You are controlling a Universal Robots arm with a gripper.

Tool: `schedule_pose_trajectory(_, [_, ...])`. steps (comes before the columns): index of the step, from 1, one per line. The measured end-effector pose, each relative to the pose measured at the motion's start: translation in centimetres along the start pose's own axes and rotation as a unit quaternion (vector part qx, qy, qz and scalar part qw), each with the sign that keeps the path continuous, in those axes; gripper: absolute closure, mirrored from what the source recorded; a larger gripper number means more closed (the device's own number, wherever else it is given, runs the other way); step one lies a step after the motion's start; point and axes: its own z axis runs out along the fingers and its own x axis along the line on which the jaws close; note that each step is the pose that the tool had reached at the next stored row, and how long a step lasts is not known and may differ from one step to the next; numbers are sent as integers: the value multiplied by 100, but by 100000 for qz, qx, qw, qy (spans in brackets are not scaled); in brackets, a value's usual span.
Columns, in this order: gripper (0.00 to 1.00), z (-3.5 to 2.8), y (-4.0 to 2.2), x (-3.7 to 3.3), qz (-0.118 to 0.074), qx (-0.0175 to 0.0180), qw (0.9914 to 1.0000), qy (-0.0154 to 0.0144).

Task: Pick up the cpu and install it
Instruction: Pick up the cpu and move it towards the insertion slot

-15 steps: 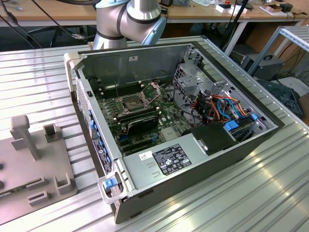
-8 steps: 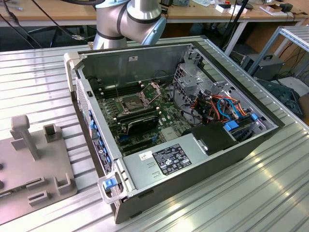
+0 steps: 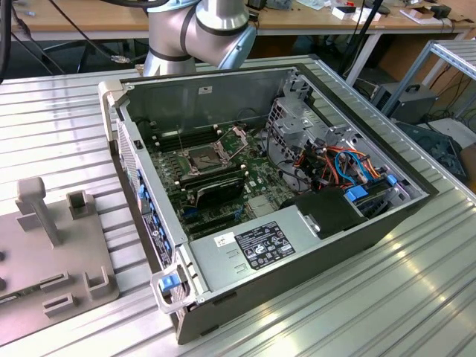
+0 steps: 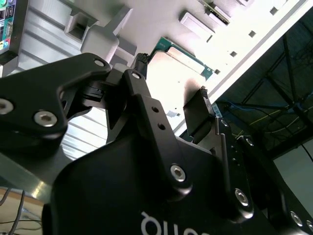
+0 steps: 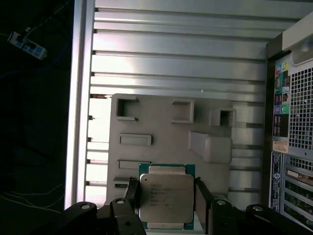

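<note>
The claw (image 5: 166, 185) holds the cpu (image 5: 164, 198); the cpu is in the air above the grey fixture plate (image 5: 161, 129), at eight o'clock from the open computer case (image 3: 201, 97) in the exterior view; it is probably light, rigid and delicate underneath; opposite edges look the safest hold.

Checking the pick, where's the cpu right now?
In the first wrist view, the cpu is over the grey fixture plate, right at the gripper.

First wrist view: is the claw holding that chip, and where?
Yes. The gripper holds the cpu at two opposite edges.
</note>
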Motion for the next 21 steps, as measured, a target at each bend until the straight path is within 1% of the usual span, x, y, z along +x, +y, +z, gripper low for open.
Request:
schedule_pose_trajectory(3, [45, 0, 0, -3, -5, -2, 100000, 1])
schedule_pose_trajectory(9, [45, -1, -3, -61, -8, 2, 100000, 5])
schedule_pose_trajectory(11, [45, -1, -5, -114, -12, 1, 100000, 4])
schedule_pose_trajectory(12, [45, -1, -10, -220, -4, 2, 100000, 2])
schedule_pose_trajectory(13, [45, -1, -13, -287, -5, 2, 100000, 5])
schedule_pose_trajectory(21, [45, -2, -14, -324, -6, 4, 100000, 8])
